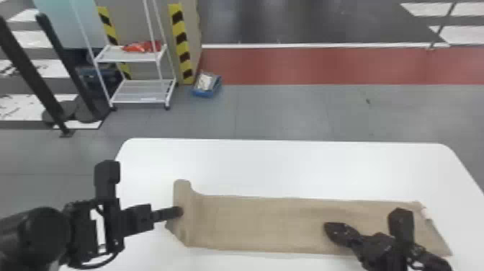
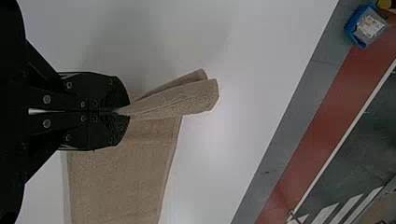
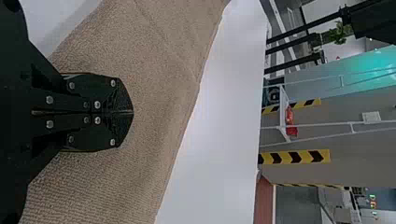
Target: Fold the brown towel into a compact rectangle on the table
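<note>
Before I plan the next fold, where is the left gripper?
Head view: the left gripper is at the left end of the brown towel, pinching it over the white table.

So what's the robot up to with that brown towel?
It is partway through folding it. The left claw is shut on the left end of the towel, and that end is bunched up. The rest lies as a long strip across the white table, so it isn't a compact rectangle yet. The right claw is shut at the strip's right part; whether it presses on the cloth, I can't tell.
</note>
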You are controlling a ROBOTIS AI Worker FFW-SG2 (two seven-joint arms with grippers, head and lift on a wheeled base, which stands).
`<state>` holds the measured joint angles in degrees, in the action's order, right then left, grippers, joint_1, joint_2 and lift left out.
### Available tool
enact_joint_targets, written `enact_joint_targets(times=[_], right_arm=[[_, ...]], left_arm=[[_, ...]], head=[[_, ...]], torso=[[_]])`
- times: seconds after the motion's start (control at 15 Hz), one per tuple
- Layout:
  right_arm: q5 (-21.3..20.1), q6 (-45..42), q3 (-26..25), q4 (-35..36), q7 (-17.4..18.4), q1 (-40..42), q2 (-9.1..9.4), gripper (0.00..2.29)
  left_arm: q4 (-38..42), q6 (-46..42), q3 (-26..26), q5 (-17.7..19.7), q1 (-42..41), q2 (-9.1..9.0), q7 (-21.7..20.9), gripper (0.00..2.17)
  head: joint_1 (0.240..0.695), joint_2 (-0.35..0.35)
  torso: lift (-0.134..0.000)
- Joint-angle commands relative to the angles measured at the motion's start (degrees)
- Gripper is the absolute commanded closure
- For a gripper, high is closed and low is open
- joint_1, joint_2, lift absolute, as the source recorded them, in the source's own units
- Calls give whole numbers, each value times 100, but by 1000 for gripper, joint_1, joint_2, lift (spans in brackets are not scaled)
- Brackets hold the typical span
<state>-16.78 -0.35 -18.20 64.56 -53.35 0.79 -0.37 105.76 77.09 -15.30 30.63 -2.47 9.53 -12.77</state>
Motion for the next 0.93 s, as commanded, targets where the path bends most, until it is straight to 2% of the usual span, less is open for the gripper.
enact_joint_targets(times=[0.0, 0.2, 0.6, 0.73, 0.87], right_arm=[[8, 66, 141, -145, 44, -79, 2, 1298], [8, 84, 299, -409, 61, -290, 42, 1298], [60, 277, 748, -444, 70, -404, 42, 1298], [140, 295, 765, -224, 44, -254, 42, 1298], [394, 312, 713, 198, -106, -17, 42, 1288]], left_arm=[[59, 286, -43, 285, 106, -12, 3, 1787], [59, 461, -105, 725, 212, 5, 3, 1787], [182, 549, -149, 1085, 256, 14, -6, 1791], [234, 549, -131, 1094, 256, -4, -6, 1791], [234, 549, -105, 1094, 256, -4, 3, 1787]], head=[[695, 39], [695, 33], [695, 53], [695, 60], [695, 60]], torso=[[0], [0], [0], [0], [0]])
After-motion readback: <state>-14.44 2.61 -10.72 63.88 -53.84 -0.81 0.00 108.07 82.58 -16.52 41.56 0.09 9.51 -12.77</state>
